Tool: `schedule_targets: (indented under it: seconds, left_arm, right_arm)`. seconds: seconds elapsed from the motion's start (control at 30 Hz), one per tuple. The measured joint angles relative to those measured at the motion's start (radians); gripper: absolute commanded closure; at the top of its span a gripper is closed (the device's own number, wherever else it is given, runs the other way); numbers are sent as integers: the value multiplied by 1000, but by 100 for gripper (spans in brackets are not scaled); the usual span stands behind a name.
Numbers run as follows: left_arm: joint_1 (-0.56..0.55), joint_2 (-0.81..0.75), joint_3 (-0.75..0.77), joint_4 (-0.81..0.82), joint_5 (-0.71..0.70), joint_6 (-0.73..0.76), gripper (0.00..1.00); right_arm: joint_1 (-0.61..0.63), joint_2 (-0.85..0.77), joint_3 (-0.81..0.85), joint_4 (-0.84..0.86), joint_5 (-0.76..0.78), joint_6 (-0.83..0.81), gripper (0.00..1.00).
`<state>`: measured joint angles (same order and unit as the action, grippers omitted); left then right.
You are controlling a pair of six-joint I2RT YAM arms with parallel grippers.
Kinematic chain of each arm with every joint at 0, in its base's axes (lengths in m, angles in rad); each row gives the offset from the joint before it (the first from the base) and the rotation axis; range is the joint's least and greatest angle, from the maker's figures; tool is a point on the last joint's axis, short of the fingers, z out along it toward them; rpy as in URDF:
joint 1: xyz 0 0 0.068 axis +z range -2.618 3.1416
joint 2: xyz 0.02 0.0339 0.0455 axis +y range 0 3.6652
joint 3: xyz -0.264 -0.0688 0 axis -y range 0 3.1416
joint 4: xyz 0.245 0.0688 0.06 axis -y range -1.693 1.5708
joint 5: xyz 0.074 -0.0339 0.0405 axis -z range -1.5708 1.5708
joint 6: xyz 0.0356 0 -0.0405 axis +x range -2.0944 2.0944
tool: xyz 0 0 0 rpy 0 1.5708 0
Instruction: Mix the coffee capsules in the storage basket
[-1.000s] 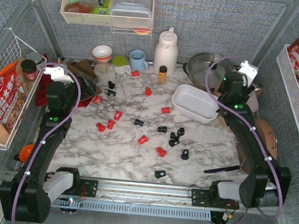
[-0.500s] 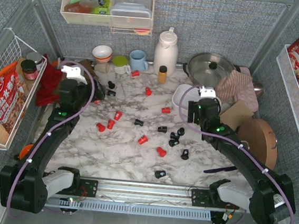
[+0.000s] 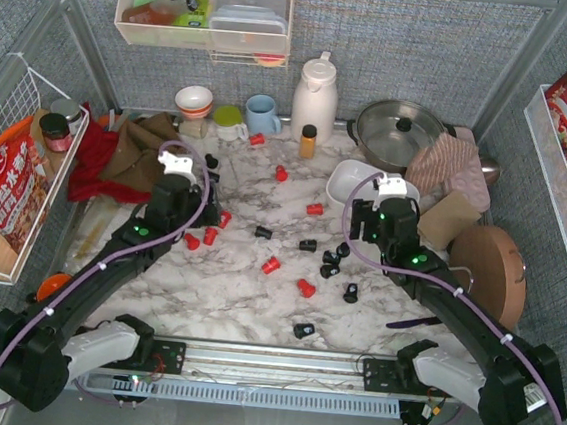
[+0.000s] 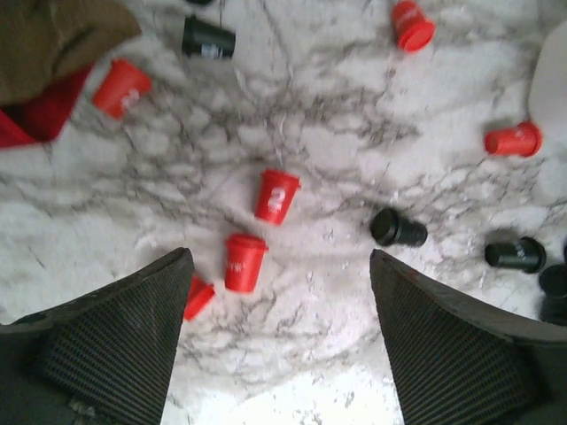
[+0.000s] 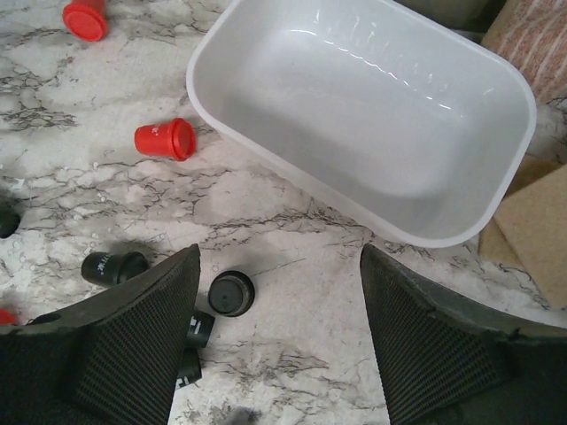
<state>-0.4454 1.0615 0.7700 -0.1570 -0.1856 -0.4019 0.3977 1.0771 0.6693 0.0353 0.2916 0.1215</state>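
Red and black coffee capsules lie scattered on the marble table, such as a red one (image 3: 271,266) and a black one (image 3: 307,245). The white storage basket (image 3: 345,183) stands at the back right, partly hidden by my right arm; in the right wrist view the basket (image 5: 372,106) is empty. My left gripper (image 3: 193,196) is open and empty above three red capsules (image 4: 277,195). My right gripper (image 3: 368,221) is open and empty just near of the basket, with an upright black capsule (image 5: 232,294) beside its left finger. Both grippers also show in their wrist views, the left (image 4: 280,292) and the right (image 5: 280,266).
A white thermos (image 3: 315,97), amber bottle (image 3: 309,140), blue mug (image 3: 263,115) and lidded pot (image 3: 400,128) line the back. Red and brown cloths (image 3: 119,151) lie at the left. A cardboard box (image 3: 449,218) and round wooden board (image 3: 490,263) sit at the right.
My left arm swung from the cloths at the far left toward the red capsules. My right arm came from the back right corner to the near side of the basket.
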Motion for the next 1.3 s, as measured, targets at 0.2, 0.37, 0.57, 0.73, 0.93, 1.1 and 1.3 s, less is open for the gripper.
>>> schedule_targets:
  seconds: [0.2, 0.37, 0.57, 0.73, 0.93, 1.1, 1.3]
  left_arm:
    - [-56, 9, -77, -47, -26, -94, 23]
    - [-79, 60, -113, -47, -23, -165, 26]
    - [-90, 145, -121, -47, -32, -212, 31]
    - [-91, 209, -105, -42, -61, -219, 37]
    - [-91, 291, -76, -20, -100, -207, 41]
    - [-91, 364, -38, -14, -124, -182, 46]
    - [-91, 435, 5, -12, -154, -156, 47]
  right_arm:
    - [0, -18, -3, 0, -37, 34, 24]
    - [1, -34, -30, 9, -80, 69, 24]
    - [1, -28, -39, 13, -116, 94, 24]
    - [1, -36, -39, 14, -138, 105, 24]
    - [1, -36, -39, 18, -142, 108, 24]
    - [1, -36, -39, 20, -150, 108, 24]
    - [1, -36, -39, 21, -166, 108, 24]
